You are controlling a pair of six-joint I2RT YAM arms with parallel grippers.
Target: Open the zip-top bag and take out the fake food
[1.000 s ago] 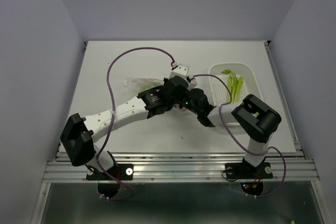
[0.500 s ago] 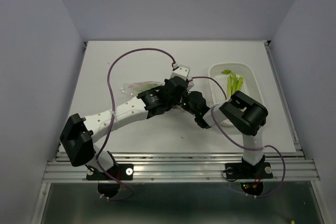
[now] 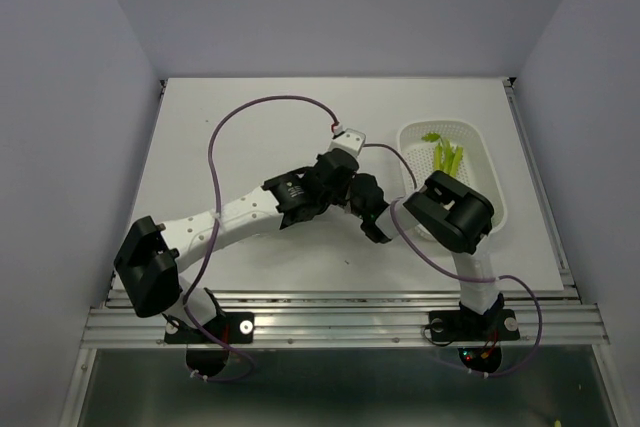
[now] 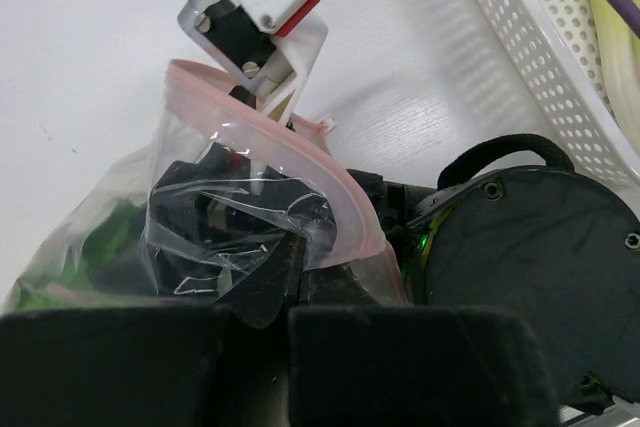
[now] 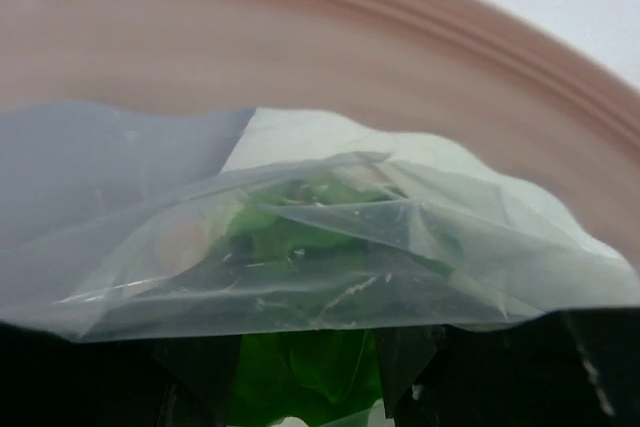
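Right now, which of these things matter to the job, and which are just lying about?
Part of the job:
zip-top bag, mouth open
fake food, green pieces inside the bag; yellow-green stalks already out

Just around:
white tray, holding those stalks
purple cable
table

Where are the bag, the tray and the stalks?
bag [image 4: 310, 152], left wrist view, pink zip strip at its mouth.
tray [image 4: 530, 57], left wrist view, perforated side wall.
stalks [image 3: 447, 159], top view, middle of the bunch in the tray.
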